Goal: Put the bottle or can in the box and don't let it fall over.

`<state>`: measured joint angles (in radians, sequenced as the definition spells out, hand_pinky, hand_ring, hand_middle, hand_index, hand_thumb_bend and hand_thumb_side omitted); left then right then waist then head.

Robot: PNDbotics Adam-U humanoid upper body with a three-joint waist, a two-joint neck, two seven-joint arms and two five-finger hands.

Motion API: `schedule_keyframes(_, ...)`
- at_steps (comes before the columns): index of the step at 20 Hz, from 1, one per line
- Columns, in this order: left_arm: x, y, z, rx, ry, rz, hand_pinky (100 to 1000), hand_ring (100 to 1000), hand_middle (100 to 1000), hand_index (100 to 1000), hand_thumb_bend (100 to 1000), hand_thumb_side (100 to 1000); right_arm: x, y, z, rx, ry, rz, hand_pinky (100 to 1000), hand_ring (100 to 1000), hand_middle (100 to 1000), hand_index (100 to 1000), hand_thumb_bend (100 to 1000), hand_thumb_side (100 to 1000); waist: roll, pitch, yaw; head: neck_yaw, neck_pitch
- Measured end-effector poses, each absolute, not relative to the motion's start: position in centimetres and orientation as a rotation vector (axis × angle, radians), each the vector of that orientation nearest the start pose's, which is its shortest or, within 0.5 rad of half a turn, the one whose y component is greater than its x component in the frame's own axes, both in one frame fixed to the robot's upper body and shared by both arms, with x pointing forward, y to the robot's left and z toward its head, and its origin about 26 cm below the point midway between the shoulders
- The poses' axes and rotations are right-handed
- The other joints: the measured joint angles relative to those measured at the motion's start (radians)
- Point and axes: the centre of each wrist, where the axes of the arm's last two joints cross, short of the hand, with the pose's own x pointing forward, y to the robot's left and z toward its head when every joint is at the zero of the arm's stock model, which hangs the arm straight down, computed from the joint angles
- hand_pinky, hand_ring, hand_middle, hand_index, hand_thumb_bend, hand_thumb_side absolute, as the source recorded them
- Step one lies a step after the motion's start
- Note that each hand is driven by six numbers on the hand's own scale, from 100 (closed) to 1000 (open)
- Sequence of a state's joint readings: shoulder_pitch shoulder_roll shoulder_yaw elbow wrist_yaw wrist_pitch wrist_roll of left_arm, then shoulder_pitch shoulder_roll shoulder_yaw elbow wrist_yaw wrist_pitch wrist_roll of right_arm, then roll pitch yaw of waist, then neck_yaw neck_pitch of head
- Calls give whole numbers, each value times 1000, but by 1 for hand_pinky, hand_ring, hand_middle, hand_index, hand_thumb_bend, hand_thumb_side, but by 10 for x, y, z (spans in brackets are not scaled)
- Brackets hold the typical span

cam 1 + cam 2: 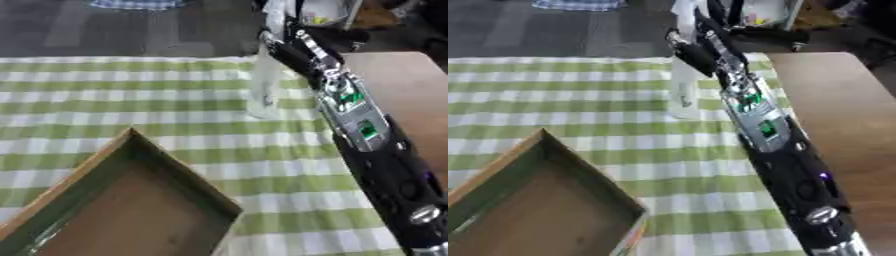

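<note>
One clear bottle [263, 85] stands upright near the table's [105, 100] far edge, my right hand [696, 47] open beside it; box [122, 210] at near-left corner.

No text, brand or number can be read; the clear bottle [682, 90] carries only a small dark mark, too blurred to make out

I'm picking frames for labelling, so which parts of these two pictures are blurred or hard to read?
Left eye view: the clear bottle is pale and smeared against the checked cloth; the right hand beside it is dark, its fingers unreadable. Right eye view: the same softness overall; the box rim reads plainly, and green lights glow on the forearm.
</note>
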<state>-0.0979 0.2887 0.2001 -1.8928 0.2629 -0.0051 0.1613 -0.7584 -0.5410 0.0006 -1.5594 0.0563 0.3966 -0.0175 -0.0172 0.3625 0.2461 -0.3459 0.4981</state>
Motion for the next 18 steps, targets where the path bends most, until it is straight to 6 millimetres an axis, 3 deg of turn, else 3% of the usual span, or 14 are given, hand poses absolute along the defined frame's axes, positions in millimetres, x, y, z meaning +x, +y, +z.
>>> schedule_keyframes(18, 282, 332, 130, 192, -2025, 185, 1000, 648, 818, 798, 180, 863, 399, -289, 290, -552, -1876, 360, 968, 1000, 1000, 1000, 100, 603, 0, 0, 0, -1, 0)
